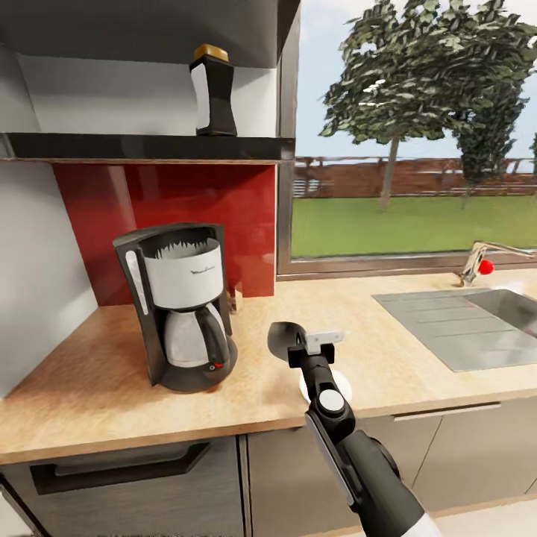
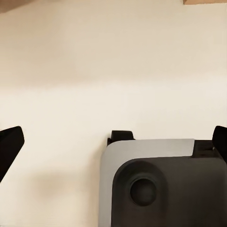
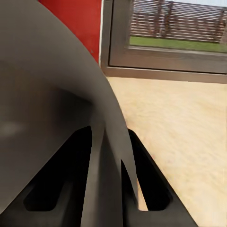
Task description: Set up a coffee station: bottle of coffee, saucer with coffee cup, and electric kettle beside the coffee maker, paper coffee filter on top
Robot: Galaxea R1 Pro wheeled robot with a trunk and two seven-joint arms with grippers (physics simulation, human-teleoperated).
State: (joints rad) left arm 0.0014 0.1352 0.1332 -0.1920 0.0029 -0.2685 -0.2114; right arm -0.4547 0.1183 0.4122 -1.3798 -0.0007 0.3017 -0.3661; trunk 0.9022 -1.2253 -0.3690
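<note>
Right gripper (image 1: 287, 339) pinches a dark coffee cup, seemingly, above the counter (image 1: 89, 388) beside the coffee maker (image 1: 181, 306); left gripper (image 2: 113, 142) spread

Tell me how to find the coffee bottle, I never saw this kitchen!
Start at the big window and look just to its left, above the red wall panel, where a dark shelf runs along. The bottle of coffee stands upright at the shelf's window end. It is dark with a waisted middle and a golden-brown cap, unlike the bigger coffee maker down on the countertop.
</note>
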